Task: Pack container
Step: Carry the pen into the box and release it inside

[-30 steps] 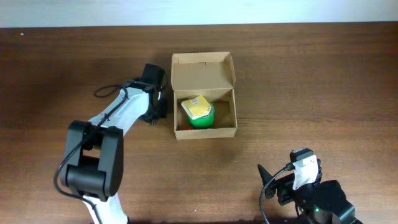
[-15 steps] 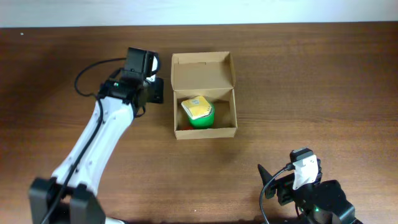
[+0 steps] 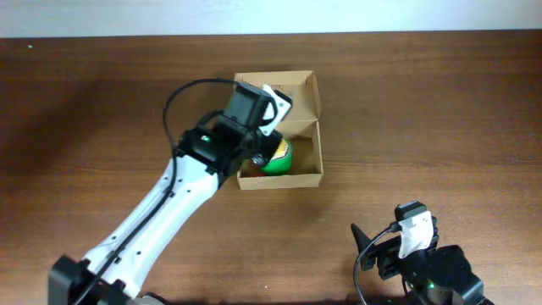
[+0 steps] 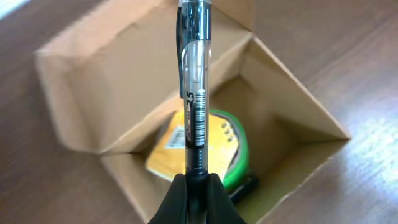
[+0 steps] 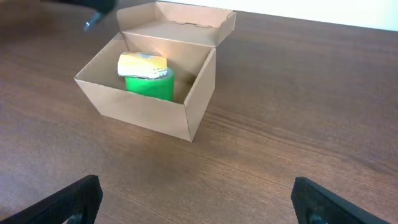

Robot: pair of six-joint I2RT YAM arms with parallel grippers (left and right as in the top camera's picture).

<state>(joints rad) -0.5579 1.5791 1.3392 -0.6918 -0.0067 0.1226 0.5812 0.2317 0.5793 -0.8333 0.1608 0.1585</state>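
Note:
The container [image 3: 309,174] is a tan cardboard box with its flap lid open at the back; it also shows in the left wrist view [image 4: 298,106] and in the right wrist view [image 5: 149,112]. Inside stands a green roll with a yellow packet on top. My left gripper [image 4: 198,186] is shut on a clear pen with a dark tip [image 4: 194,81] and holds it over the box's left half. In the overhead view the left wrist [image 3: 250,114] covers that part of the box. My right gripper [image 5: 193,199] is open and empty, over the table at front right [image 3: 373,246].
A dark slim object [image 4: 245,186] lies on the box floor beside the roll. The brown wooden table [image 3: 423,110] runs to a white wall at the far edge.
My left arm has swung right from beside the box's left wall to above the open box, carrying the pen. The right arm has not moved.

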